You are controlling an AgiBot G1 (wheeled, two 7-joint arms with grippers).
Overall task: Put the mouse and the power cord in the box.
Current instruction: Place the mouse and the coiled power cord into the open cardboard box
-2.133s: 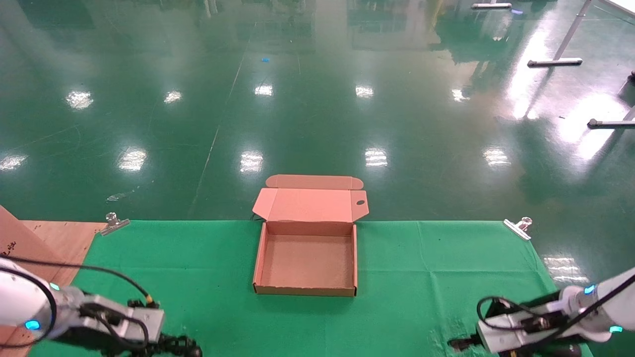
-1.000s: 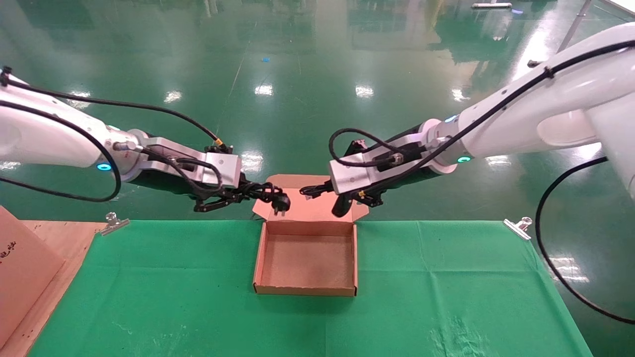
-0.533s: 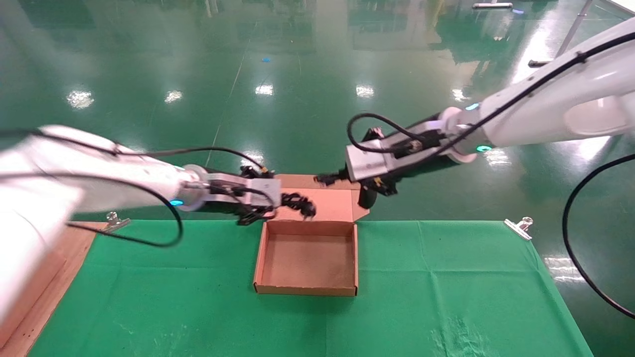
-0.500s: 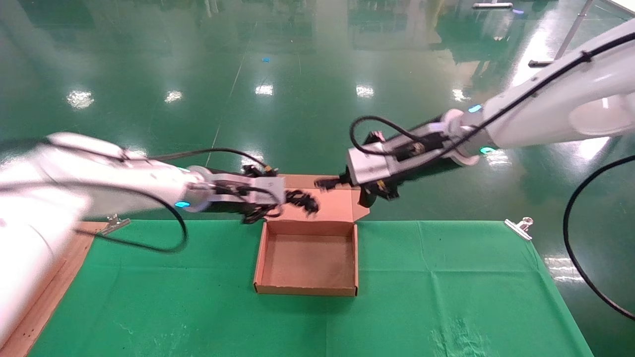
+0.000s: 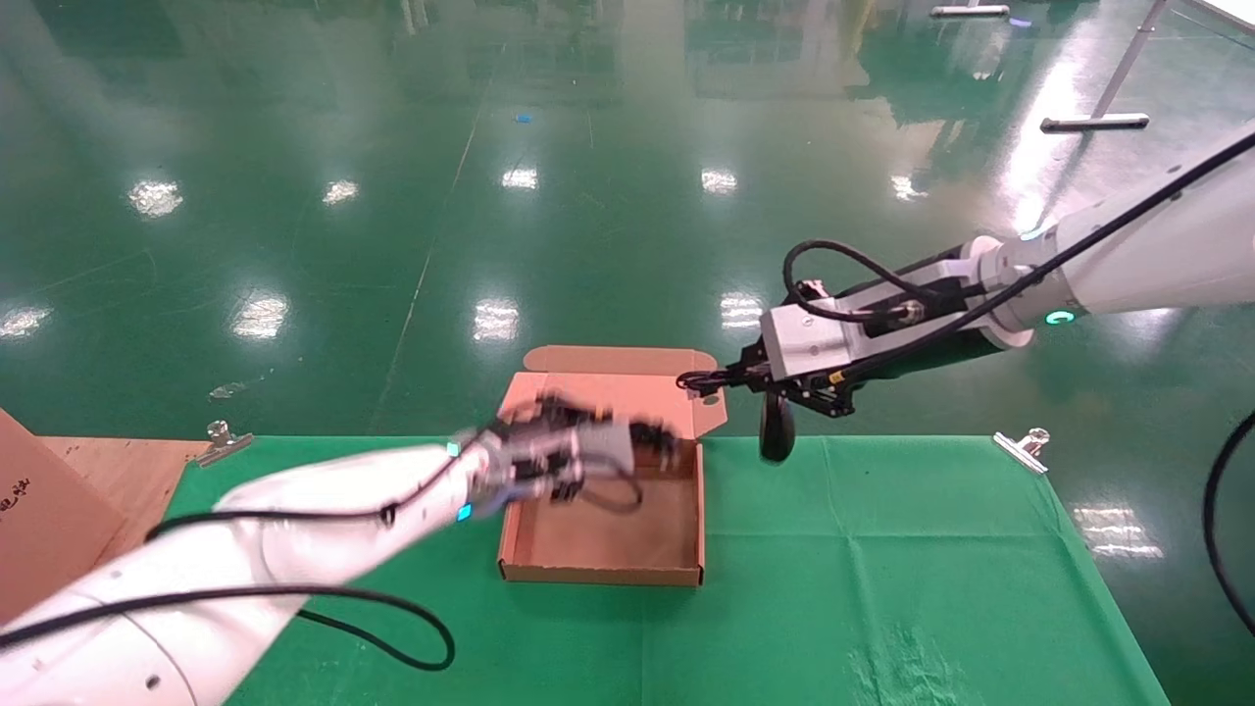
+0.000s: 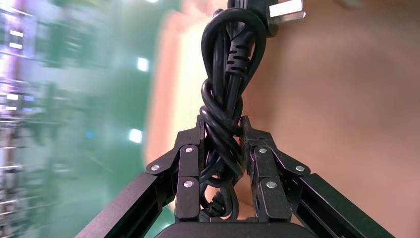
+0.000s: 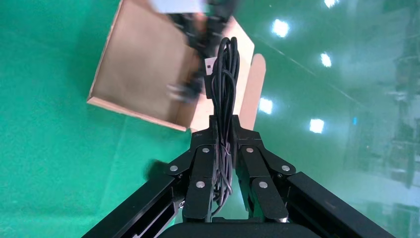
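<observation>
The brown cardboard box lies open on the green cloth, its lid folded back. My left gripper is low over the box's far right corner, shut on the coiled black power cord, whose pronged plug points at the box floor. My right gripper hovers by the lid's right tab, shut on the mouse's thin bundled wire. The black mouse dangles under that gripper, right of the box. In the wrist views the left gripper and right gripper both clamp cable.
A green cloth covers the table, held by metal clips at its far corners. A brown board stands at the left edge. Beyond the table's far edge is glossy green floor.
My left arm has swung down and rightward, carrying the power cord from above the lid to inside the box's rim. My right arm has drawn back to the right with the mouse hanging.
</observation>
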